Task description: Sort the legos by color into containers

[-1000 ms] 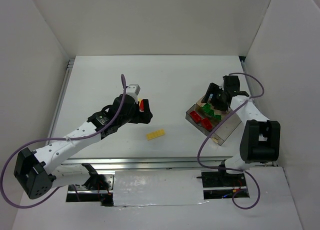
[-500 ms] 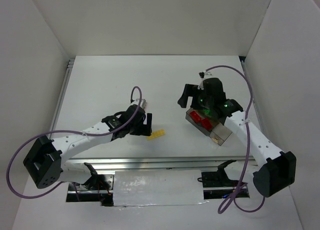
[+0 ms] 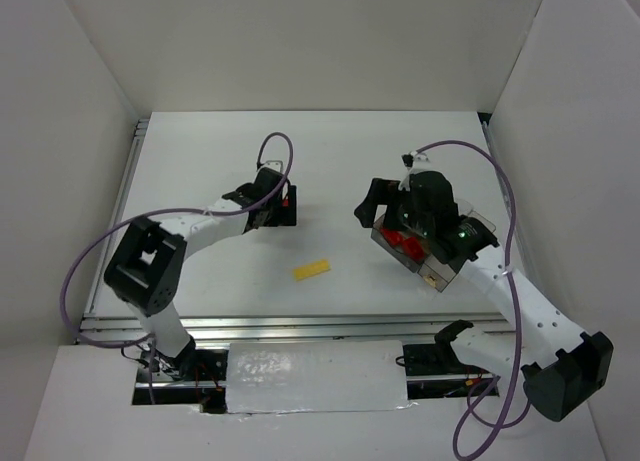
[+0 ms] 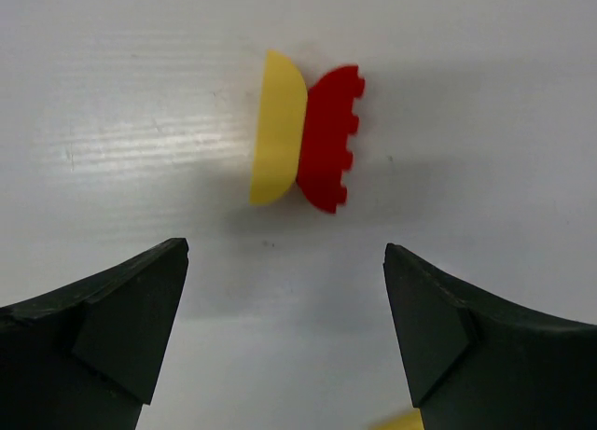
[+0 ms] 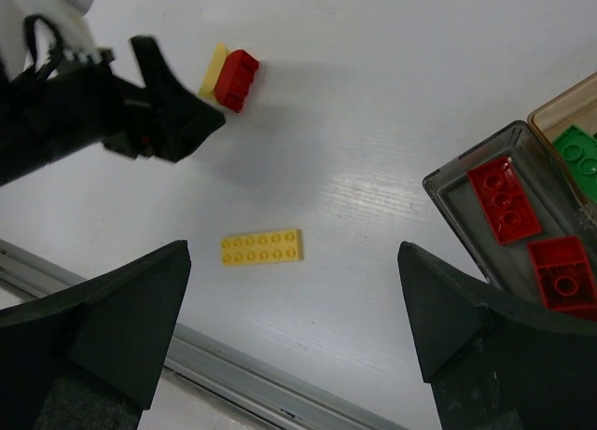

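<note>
The left pincer (image 4: 284,256) has gone back up the table (image 3: 200,151). Half a second ago it was down by the flat yellow plate (image 3: 311,269). Now it hangs over a red brick (image 4: 328,139) and a yellow half-round piece (image 4: 280,127). These two sit side by side and touch. I cannot tell if they are clicked together. The left pincer's fingers are wide apart and hold nothing, and the pair lies just ahead of them.

The right pincer (image 3: 367,205) has moved too. A second ago it was over the smoky box (image 3: 462,271). Now it is out over the bare table, just left of the box. Its fingers are apart and empty as well.

The wrist view of the right arm looks down on the yellow plate, which lies alone and flat, well apart from both arms. Two red bricks (image 5: 504,199) lie in one part of the box, and a green brick (image 5: 583,155) is in the part next to it.

So I think a new pick-up is starting — one arm for each stray. The left arm seems set on the red-and-yellow pair, the right arm on the plate. The pair is tricky: two colours together, so they may have to be split before they go in the box.
</note>
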`<move>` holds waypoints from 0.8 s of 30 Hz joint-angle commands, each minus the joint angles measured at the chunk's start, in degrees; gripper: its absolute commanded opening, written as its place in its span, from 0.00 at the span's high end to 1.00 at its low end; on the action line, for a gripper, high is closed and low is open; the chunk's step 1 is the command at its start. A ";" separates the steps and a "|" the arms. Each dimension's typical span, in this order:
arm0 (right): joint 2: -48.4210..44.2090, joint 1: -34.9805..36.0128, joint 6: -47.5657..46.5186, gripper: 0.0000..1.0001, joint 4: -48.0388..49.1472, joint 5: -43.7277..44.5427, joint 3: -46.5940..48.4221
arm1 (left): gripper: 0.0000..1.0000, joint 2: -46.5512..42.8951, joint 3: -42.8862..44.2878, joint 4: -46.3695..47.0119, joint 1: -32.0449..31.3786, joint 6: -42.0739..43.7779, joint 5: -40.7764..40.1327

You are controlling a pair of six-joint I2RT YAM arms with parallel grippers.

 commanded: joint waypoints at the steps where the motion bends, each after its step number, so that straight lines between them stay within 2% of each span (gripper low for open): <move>1: -2.16 0.95 -0.64 0.00 0.22 -1.43 -1.45 | 0.02 6.62 6.53 4.10 2.83 6.74 1.70; 7: -5.06 1.83 -1.08 0.00 1.45 -4.42 -4.09 | 0.06 15.06 12.26 5.78 3.80 9.30 5.40; 10: -5.15 2.09 -1.52 0.00 1.10 -4.60 -3.66 | 0.32 17.96 14.90 2.88 3.98 8.16 6.10; 11: -5.24 2.01 -1.61 0.00 1.10 -4.78 -3.48 | 0.49 18.40 14.82 3.22 3.89 7.98 6.80; 12: -5.24 2.01 -1.78 0.00 1.71 -4.86 -3.65 | 0.76 18.32 13.95 3.57 3.89 7.72 8.28; 13: -5.24 2.01 -1.78 0.00 2.33 -4.87 -3.65 | 0.82 18.15 13.42 4.10 3.98 7.63 8.73; 14: -4.89 2.01 -1.26 0.00 3.29 -4.78 -4.00 | 1.00 17.36 12.98 4.19 3.89 7.36 9.08; 16: -4.54 1.92 0.23 0.00 4.26 -3.21 -4.44 | 1.00 15.26 10.79 4.45 3.63 7.10 9.96; 17: -4.19 1.31 2.41 0.00 6.09 -3.28 -5.40 | 1.00 10.98 9.12 7.76 3.37 7.88 11.10; 18: -4.27 0.96 4.09 0.00 6.90 -3.28 -5.85 | 1.00 8.15 4.15 10.40 2.32 8.58 12.50; 20: -4.62 -0.18 9.97 0.00 8.39 -2.85 -7.25 | 1.00 -1.83 -1.76 17.25 0.30 11.99 18.73; 22: -6.46 -0.37 16.72 0.00 15.12 -4.84 -10.57 | 1.00 -11.50 -10.90 27.27 -4.00 16.30 25.66; 24: -7.26 -0.02 20.26 0.01 19.37 -6.70 -12.52 | 1.00 -16.81 -17.66 34.73 -7.77 17.90 30.42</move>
